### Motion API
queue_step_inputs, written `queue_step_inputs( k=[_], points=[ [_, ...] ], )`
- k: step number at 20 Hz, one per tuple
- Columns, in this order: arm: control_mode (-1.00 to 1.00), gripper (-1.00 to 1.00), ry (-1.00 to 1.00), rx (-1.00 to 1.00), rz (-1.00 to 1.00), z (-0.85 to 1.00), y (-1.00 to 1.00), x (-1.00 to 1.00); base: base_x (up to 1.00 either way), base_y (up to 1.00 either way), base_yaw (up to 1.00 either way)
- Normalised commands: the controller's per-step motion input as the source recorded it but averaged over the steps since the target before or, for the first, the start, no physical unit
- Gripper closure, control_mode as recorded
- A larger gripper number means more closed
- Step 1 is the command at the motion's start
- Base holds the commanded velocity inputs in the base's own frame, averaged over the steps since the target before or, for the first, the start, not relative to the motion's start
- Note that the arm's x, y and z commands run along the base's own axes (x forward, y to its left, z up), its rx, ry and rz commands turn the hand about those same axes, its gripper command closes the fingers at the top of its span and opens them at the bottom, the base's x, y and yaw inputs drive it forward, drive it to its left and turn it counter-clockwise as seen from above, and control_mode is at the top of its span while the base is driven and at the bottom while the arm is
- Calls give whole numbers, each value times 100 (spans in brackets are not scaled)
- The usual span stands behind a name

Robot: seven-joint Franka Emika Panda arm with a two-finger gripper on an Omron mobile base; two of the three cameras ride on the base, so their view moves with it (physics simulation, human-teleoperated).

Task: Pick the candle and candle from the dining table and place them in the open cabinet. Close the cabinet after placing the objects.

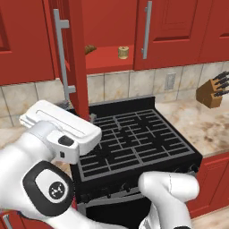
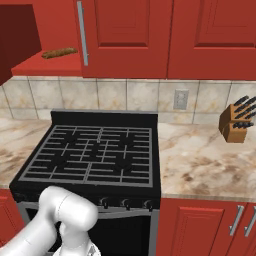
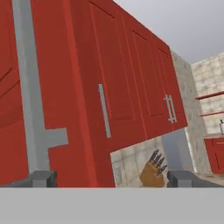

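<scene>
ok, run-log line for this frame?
phase: closing cabinet | candle on shelf | door open | end effector open at door handle

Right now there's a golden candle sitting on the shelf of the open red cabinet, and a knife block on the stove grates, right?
Not quite. The knife block stands on the stone counter right of the stove, not on its grates, as the left base view shows. The golden candle does sit on the open cabinet's shelf.
</scene>
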Motion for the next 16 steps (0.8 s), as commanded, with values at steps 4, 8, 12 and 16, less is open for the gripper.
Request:
queue_step_inputs(
  k=[4,8,12,16],
  points=[
    [-100,-100,20,0,-11,0,59,84,0,0,0],
    [-100,-100,22,0,-15,0,72,82,0,0,0],
    [-100,-100,23,-1,-16,0,66,69,0,0,0],
    [-100,-100,24,0,-16,0,45,48,0,0,0]
  ],
)
